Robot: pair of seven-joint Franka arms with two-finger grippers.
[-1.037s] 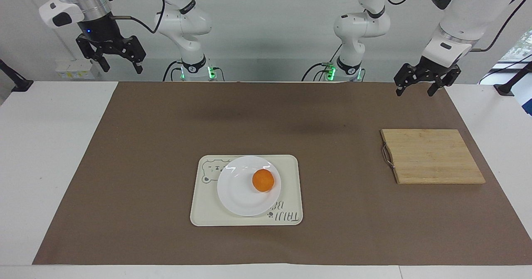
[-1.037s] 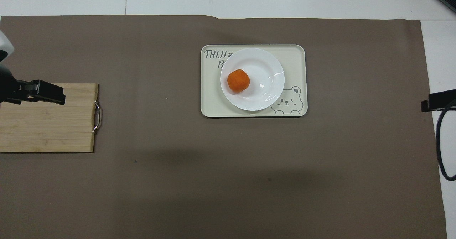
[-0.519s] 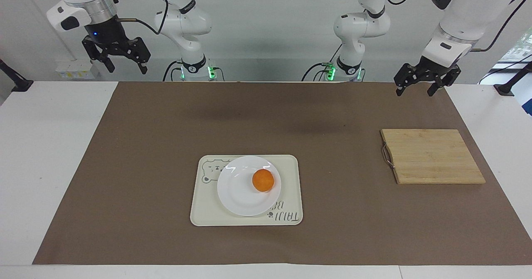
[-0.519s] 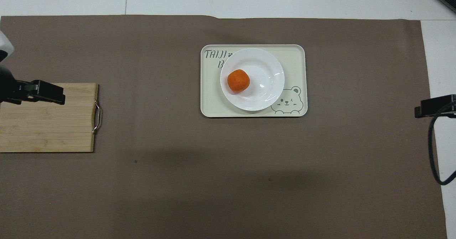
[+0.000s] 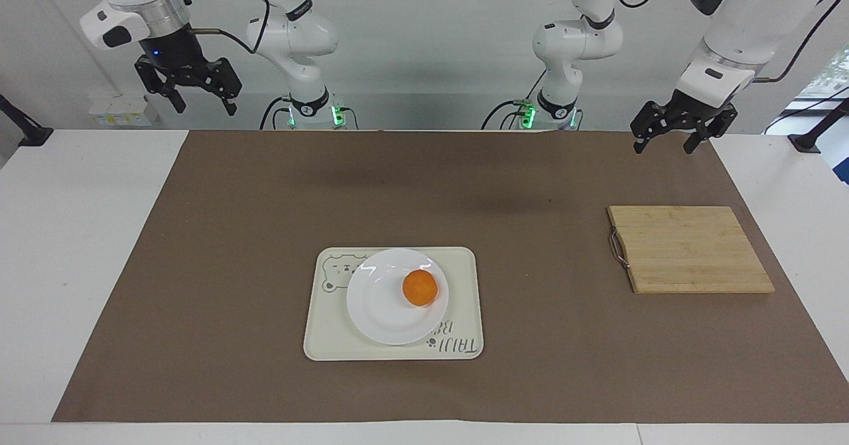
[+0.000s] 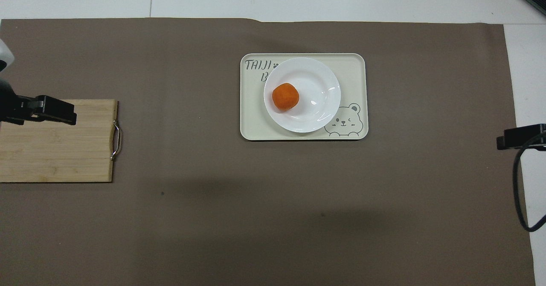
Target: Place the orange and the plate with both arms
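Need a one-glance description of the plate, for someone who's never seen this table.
On the brown mat, find the cream rectangular tray with a bear drawing, out mid-table. The plate lies on that tray, covering part of its lettering. It is the only round, glossy white thing there, and the orange sits in its dished centre.

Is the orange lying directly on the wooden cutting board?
No, the orange lies on the white plate, which sits on the cream tray, while the cutting board stands apart with nothing on it.
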